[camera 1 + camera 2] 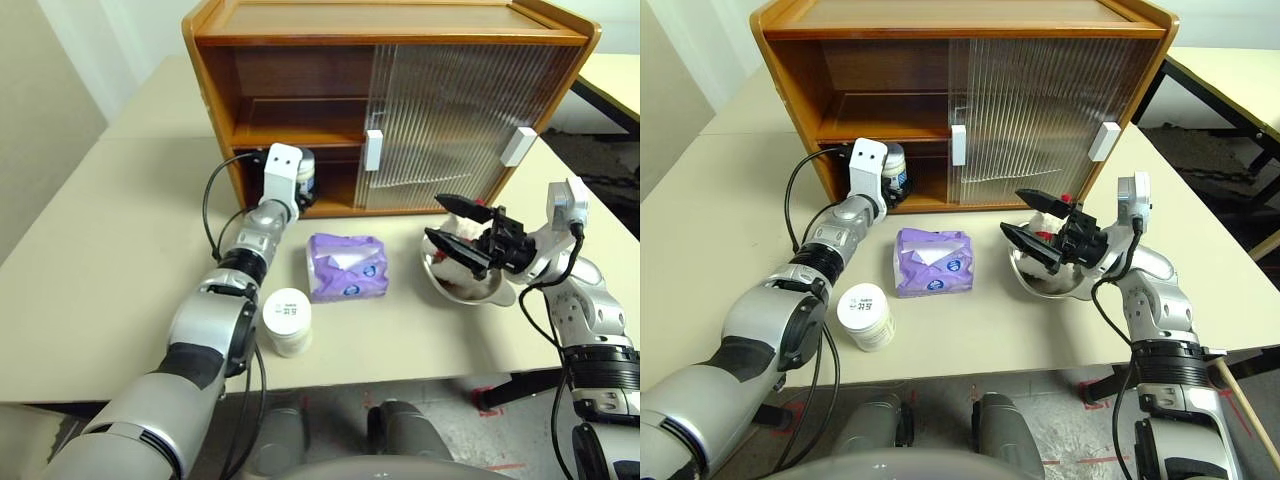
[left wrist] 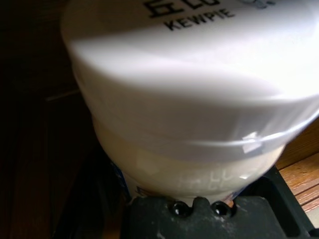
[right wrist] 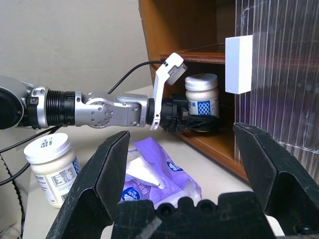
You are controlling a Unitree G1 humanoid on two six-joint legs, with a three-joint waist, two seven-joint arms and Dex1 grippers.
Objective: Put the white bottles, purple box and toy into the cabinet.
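Observation:
One white bottle (image 3: 201, 94) stands at the front edge of the cabinet's (image 1: 400, 25) lower shelf, in its open left half. My left gripper (image 3: 199, 118) is shut on it low down, its black fingers hugging the base. The other white bottle (image 1: 286, 320) stands on the table beside my left forearm. The purple box (image 1: 347, 266) lies in front of the cabinet. My right gripper (image 1: 436, 220) hangs open, level, over the metal bowl (image 1: 500, 295). The toy (image 1: 1042, 238) in the bowl is mostly hidden behind it.
Both ribbed sliding doors (image 1: 450, 120) cover the cabinet's right half. The upper shelf (image 1: 290, 100) on the open side holds nothing. Another table (image 1: 610, 75) stands at the far right. The table's front edge runs just below the standing bottle.

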